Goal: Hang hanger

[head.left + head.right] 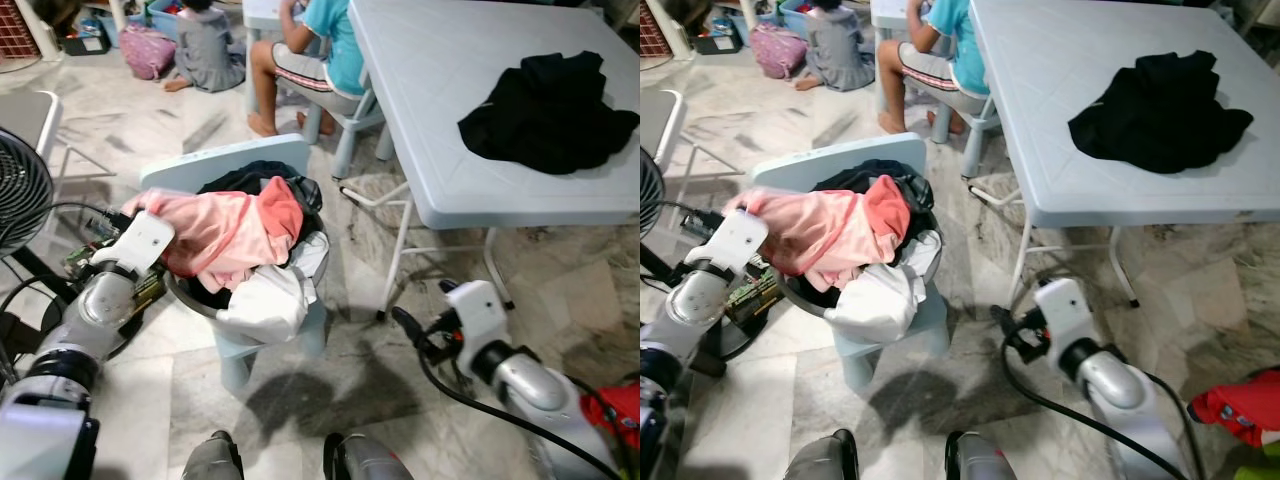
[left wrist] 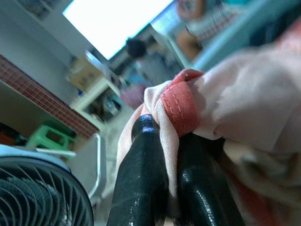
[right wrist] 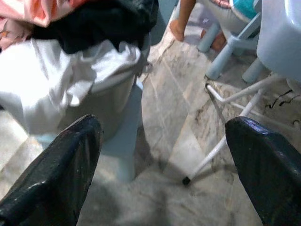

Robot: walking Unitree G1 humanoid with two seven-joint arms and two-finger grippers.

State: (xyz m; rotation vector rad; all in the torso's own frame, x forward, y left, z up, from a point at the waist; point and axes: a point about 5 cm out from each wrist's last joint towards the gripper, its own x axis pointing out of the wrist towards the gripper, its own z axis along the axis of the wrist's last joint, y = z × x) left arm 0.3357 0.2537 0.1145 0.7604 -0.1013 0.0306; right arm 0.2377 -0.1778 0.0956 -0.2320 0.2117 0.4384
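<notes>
Progress looks early: left end effector (image 2: 162, 155) is clamped on the pink garment (image 1: 225, 235) atop the basket (image 1: 190, 295); right end effector (image 3: 164, 165) hangs spread and empty beside the counter (image 1: 440, 150). Hanger location cannot be told, so hanging remains.

Pink garment (image 1: 225, 232) crumpled atop the laundry basket (image 1: 190, 296)

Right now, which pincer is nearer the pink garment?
Left. The left pincer is shut on the pink garment; the right pincer hangs open beside the basket, apart from it.
</notes>
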